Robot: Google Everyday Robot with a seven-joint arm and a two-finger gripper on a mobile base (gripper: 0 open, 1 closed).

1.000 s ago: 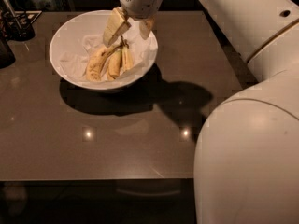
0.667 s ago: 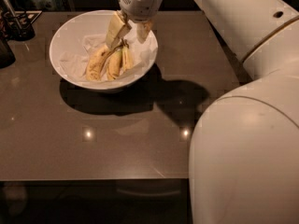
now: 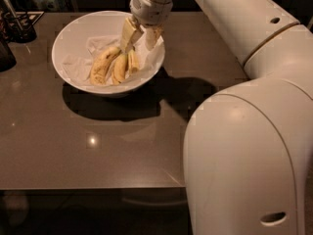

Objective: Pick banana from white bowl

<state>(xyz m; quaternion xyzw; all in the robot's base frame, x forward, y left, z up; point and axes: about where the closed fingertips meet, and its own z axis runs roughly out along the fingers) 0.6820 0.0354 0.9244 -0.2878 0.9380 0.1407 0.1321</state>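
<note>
The white bowl stands on the far-left part of the table. It is lined with crumpled white paper. Three bananas lie side by side on the paper, in the middle and front of the bowl, the left two angled from lower left to upper right, the right one leaning slightly the other way.

- Left: a fatter, brown-speckled banana.
- Middle: the banana, smooth and pale yellow, touching its neighbours on both sides.
- Right: a shorter, stubby banana, nearest the right wall of the bowl.

The gripper hangs over the right half of the bowl, inside the rim line, pointing down. Its two fingers are spread apart, with only white paper visible in the gap between them; nothing is grasped. The left-hand finger in the picture ends just above the upper ends of the banana and the stubby banana; contact cannot be confirmed. The banana lies below and slightly left of the gripper.

The arm reaches in from the right. A dark holder stands at the table's far-left corner, well apart from the bowl.
</note>
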